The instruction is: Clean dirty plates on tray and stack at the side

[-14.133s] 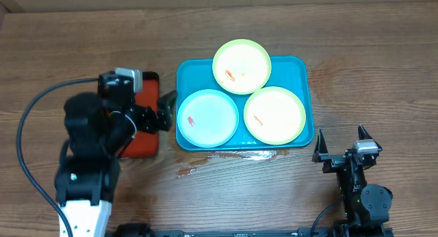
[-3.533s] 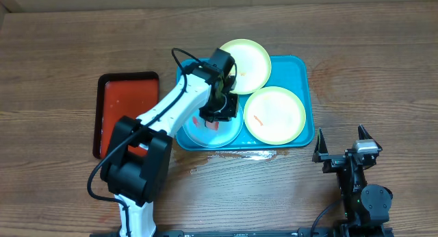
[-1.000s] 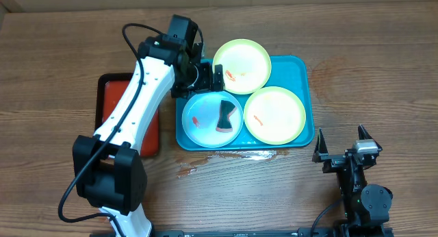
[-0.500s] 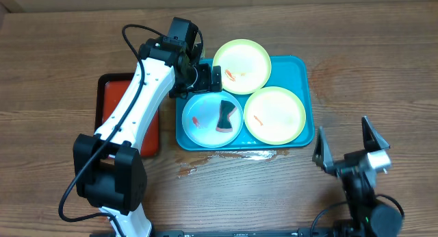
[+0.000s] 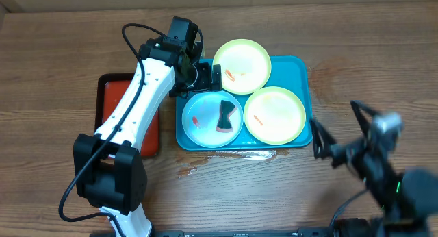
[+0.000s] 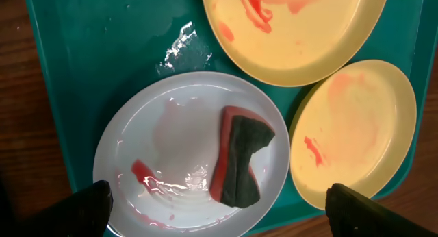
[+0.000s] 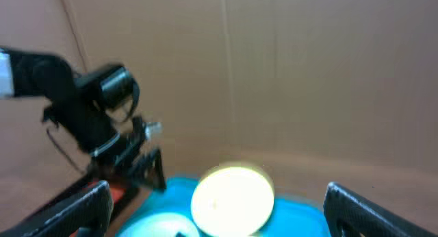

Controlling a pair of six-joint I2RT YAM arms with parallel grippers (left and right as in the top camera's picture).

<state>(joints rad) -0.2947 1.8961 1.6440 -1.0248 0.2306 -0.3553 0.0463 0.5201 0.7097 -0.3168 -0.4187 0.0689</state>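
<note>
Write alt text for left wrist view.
A red and green sponge lies on a smeared pale plate in a turquoise tray. The upper yellow plate and right yellow plate are smeared. The open left end effector frames the bottom corners.

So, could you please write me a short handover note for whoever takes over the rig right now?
The left gripper is open and empty, above the tray's back-left corner.
The right gripper is open and empty, blurred, to the right of the tray.
All three plates sit in the tray: the blue plate near left with the sponge lying on it, a yellow-green plate behind, and a second yellow-green plate to the right.
Done: the blue plate is wet, but a red smear remains.
Left: wipe all three and stack them beside the tray.
</note>
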